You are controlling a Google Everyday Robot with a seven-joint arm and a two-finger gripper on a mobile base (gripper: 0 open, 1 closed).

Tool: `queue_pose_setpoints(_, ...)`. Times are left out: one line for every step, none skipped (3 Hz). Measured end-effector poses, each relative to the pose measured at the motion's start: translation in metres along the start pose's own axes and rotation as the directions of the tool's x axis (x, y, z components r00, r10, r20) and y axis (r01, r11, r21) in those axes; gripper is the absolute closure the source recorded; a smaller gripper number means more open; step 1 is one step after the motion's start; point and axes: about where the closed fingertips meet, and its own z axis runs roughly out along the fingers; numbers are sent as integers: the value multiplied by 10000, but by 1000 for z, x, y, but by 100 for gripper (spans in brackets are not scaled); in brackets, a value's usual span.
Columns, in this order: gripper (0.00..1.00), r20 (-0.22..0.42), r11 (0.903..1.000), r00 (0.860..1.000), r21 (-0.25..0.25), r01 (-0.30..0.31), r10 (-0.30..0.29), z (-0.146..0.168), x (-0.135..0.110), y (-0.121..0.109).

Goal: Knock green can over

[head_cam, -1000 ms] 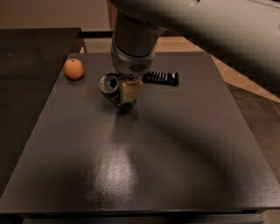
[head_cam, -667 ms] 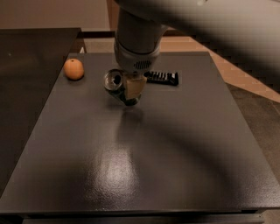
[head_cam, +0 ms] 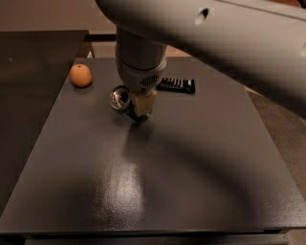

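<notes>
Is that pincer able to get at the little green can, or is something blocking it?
Probably yes: the pincer sits right against the green can, with nothing between them; the orange and black bar lie well apart.

Blocked at far centre by claw [head_cam: 142,106], against can [head_cam: 119,98] on its left. Blocked just behind by bar [head_cam: 177,85], at far left by orange [head_cam: 81,75]. Open across bench's [head_cam: 191,182] near half and along both sides; roofed at right by arm [head_cam: 215,43].

Dark grey table [head_cam: 201,191] (light glares near its front), beige wall [head_cam: 48,14] behind.
</notes>
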Motion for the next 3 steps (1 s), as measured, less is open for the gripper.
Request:
queue_pose_setpoints(35, -119, 9993, 9993, -92, 356, -357, 4, -5, 5)
queue_pose_setpoints(12, -126, 9994, 9993, -53, 345, -346, 2, -5, 5)
queue_pose_setpoints(0, -136, 9994, 9993, -21, 350, -350, 1, -5, 5)
